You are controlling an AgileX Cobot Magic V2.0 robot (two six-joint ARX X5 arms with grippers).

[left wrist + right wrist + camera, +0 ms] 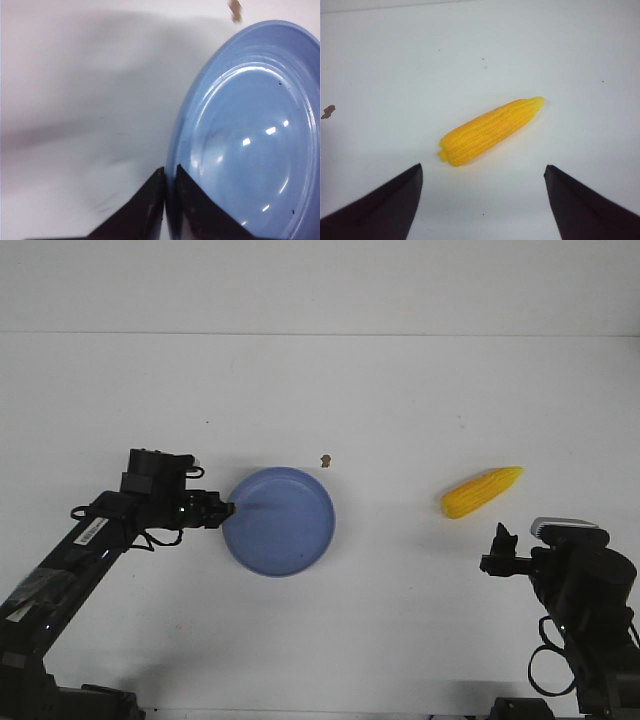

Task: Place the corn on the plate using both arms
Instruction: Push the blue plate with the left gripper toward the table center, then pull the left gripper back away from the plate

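A: Where was the corn [481, 492] in the front view?

B: Right of centre in the frame, lying flat on the white bench [400, 400], its pointed end toward the upper right and its blunt end toward the lower left. Nothing touched it.

A: And the plate [285, 540]?

B: Left of centre, well apart from the corn. A small brown speck [325, 459] sat on the bench just above its upper right edge.

A: What was the left tool [229, 508] doing?

B: It reached in from the left of the frame to the plate's left rim. In the left wrist view its two dark fingers [145, 210] were clenched on that rim [172, 165], one outside the plate and one inside, with only the thin blue edge between them.

A: The right tool [502, 536]?

B: In the lower right of the front view, below the corn and apart from it. The right wrist view showed its two fingers [385, 207] spread wide, released, holding nothing, with the corn [487, 131] lying on the bench beyond the gap between them, at a slant.

A: Did the plate look level?

B: I could not tell from these views.
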